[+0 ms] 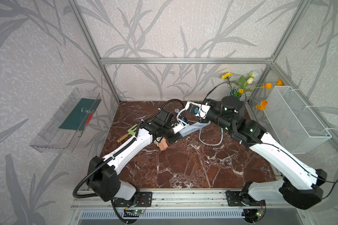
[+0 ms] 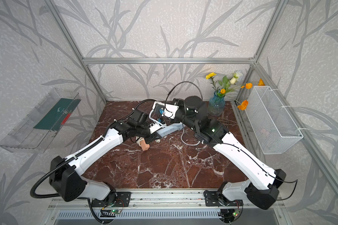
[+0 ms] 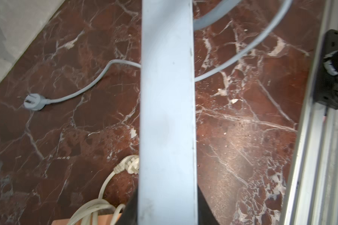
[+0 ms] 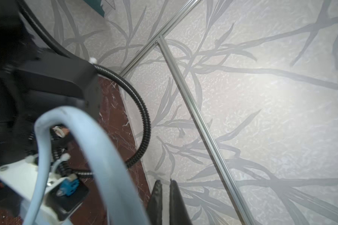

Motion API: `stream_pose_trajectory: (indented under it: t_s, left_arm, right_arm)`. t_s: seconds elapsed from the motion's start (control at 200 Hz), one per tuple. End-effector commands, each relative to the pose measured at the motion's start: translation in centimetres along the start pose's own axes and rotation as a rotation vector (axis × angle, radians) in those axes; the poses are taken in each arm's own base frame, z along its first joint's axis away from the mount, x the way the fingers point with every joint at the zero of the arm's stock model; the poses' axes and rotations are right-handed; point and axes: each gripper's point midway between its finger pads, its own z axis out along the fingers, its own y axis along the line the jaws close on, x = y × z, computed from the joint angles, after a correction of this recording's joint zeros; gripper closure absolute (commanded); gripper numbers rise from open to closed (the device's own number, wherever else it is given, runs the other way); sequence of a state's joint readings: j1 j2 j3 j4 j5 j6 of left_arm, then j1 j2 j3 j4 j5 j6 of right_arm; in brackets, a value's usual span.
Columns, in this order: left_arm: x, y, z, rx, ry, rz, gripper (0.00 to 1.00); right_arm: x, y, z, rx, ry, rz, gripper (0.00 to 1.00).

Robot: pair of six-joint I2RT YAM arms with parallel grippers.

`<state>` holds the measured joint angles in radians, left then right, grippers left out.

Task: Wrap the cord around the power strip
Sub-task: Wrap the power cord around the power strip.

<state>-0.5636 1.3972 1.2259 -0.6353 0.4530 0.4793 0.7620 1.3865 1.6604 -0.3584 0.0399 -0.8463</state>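
Note:
The pale blue power strip (image 1: 191, 129) (image 2: 169, 130) sticks out long from my left gripper (image 3: 167, 206), which is shut on its near end, a black finger on each side. Its grey-white cord (image 1: 211, 143) (image 3: 242, 52) loops on the marble, passes beneath the strip, and ends in a plug (image 3: 34, 101) lying near the back wall. Another stretch of the cord (image 4: 105, 155) arches up beside my right gripper (image 4: 165, 181). That gripper's fingers are shut with the cord between them, and it points toward the back wall just past the left wrist.
A bundled cream cord on a terracotta block (image 1: 163, 145) (image 3: 94, 212) lies under the left wrist, a green spatula (image 1: 128, 134) to its left. Back right stand a blue flower vase (image 2: 216, 106) and a white wire basket (image 1: 295, 118). A clear shelf (image 1: 66, 120) hangs on the left wall.

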Motion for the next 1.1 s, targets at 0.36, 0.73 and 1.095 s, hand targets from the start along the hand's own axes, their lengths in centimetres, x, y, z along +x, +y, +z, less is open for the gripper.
stream_pose_trajectory:
  t_s: [0.36, 0.73, 1.095]
  left_arm:
    - [-9.3, -6.5, -10.5, 0.063, -0.517, 0.166, 1.00]
    - [-14.2, 3.2, -17.1, -0.295, -0.683, -0.088, 1.00]
    - [-14.2, 5.3, -16.0, -0.158, -0.796, -0.303, 1.00]
  right_arm:
    - [15.6, 1.3, 8.4, -0.240, 0.148, 0.563, 1.00]
    - [22.9, 12.0, 8.9, -0.117, 0.191, 0.915, 1.00]
    - [17.6, 11.2, 6.1, -0.307, 0.024, 1.158, 0.97]
